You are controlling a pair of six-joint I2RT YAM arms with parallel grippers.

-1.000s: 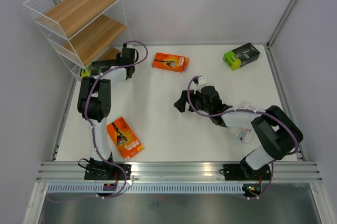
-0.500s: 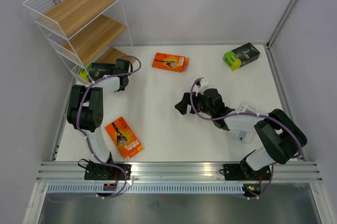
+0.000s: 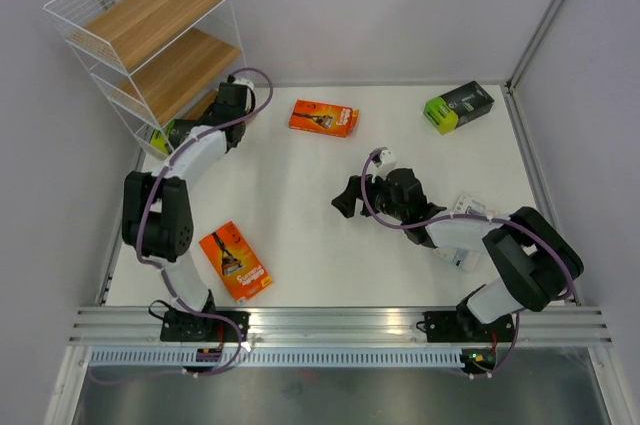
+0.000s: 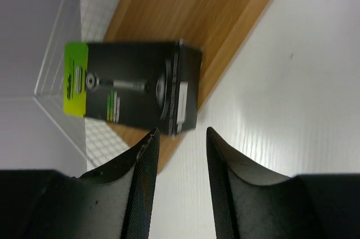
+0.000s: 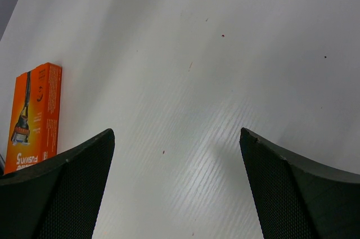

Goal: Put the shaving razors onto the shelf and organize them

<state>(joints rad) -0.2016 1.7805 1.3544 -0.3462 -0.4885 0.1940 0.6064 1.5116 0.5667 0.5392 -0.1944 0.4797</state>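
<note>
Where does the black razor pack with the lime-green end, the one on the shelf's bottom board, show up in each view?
Top external: the black pack lies far left, on the lowest board of the shelf.
Left wrist: black pack left of centre, lime end leftward, on the lowest board.
Right wrist: not in it.
Shared landmark: the shelf's light-brown board and white wire.
</note>
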